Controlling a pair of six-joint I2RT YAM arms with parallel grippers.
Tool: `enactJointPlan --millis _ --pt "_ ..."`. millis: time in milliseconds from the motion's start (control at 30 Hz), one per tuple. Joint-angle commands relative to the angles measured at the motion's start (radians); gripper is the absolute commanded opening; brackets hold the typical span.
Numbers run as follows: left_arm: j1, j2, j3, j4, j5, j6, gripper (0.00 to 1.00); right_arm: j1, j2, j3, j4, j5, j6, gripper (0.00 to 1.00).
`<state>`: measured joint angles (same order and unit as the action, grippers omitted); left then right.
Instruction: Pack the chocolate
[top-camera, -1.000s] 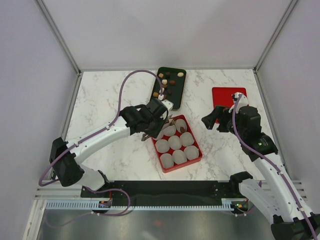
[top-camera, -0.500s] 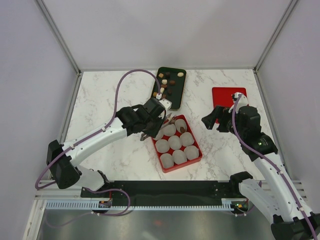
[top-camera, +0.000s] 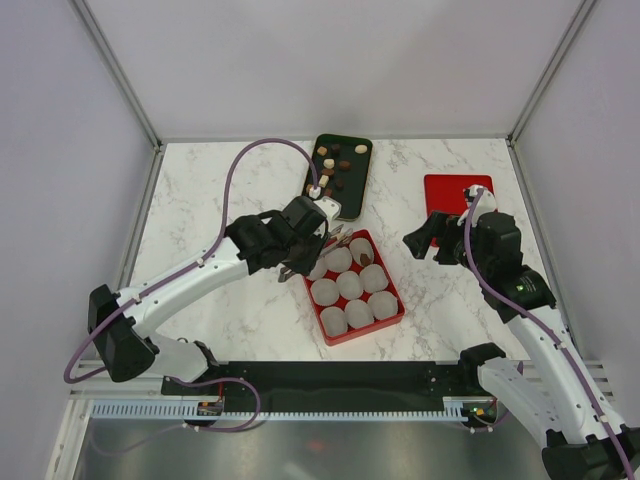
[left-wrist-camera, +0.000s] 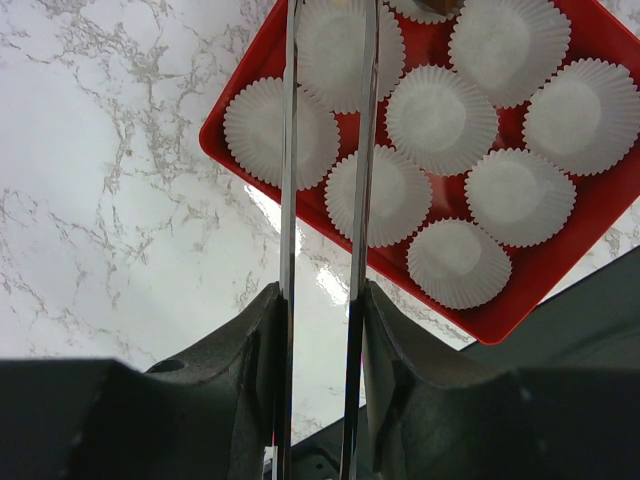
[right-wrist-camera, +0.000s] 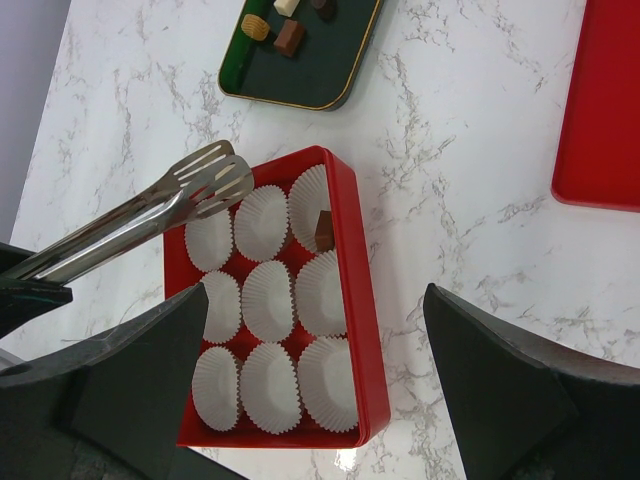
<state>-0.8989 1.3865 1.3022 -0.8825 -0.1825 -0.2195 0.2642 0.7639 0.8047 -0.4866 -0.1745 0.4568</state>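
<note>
Red box (right-wrist-camera: 362, 330) holds 9 white paper cups (right-wrist-camera: 270, 300) and 1 dark chocolate (right-wrist-camera: 323, 231).

The left arm (top-camera: 190, 282) stretches from its near-left base diagonally toward the middle of the desk (top-camera: 220, 200), with the wrist angled downward. The left claw (top-camera: 303, 245) is clamped partway closed on the handles of metal tongs (right-wrist-camera: 140, 222). The right arm (top-camera: 520, 290) rises bent on the right side. The right claw (top-camera: 425, 236) points left, its fingers spread wide and holding nothing.
</note>
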Motion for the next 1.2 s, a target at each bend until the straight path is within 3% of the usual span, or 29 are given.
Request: enactJointPlan --millis 0,833,867,900,1167 --pt "-0.006 -0.038 -0.003 0.037 -0.025 -0.011 0.4 -0.002 -0.009 0.002 0.011 0.006 0.005 0.98" --pt "-0.006 -0.081 -0.02 0.037 -0.025 -0.011 0.4 -0.002 -0.011 0.028 0.011 -0.01 0.006 0.98" --pt "-0.006 -0.081 -0.021 0.03 -0.014 -0.015 0.38 -0.002 -0.011 0.028 0.011 -0.011 0.006 0.98" --pt "-0.005 -0.081 -0.023 -0.162 0.199 0.002 0.38 -0.002 -0.009 0.03 0.011 -0.011 0.008 0.98" --pt "0.003 -0.047 -0.035 -0.136 0.232 -0.001 0.37 -0.002 -0.018 0.022 0.011 -0.011 0.008 0.98"
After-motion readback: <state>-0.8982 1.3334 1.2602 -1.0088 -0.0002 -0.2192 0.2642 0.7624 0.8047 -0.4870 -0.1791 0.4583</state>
